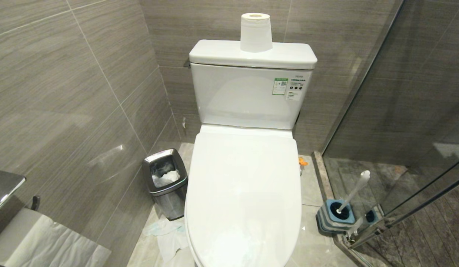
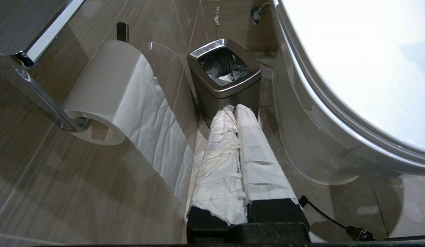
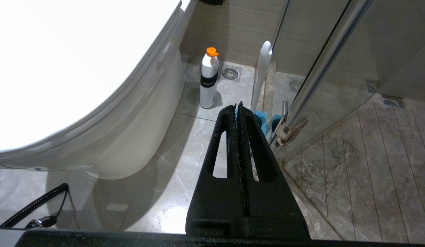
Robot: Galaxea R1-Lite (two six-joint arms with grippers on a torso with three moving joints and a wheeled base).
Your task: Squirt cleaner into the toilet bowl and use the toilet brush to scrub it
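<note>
Beside the toilet (image 1: 244, 193), both my pincers (image 3: 238, 106) sit closed and empty; I lift the lid (image 1: 248, 222) first.

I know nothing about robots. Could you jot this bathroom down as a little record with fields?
Toilet lid: closed
On tank: paper roll
Toilet brush: in its holder, by the glass door
Cleaner bottle: white, orange cap, on the floor beside the toilet
Waste bin: steel, on the toilet's other side
Left gripper: shut, paper-wrapped, holding nothing
Right gripper: shut, holding nothing
</note>
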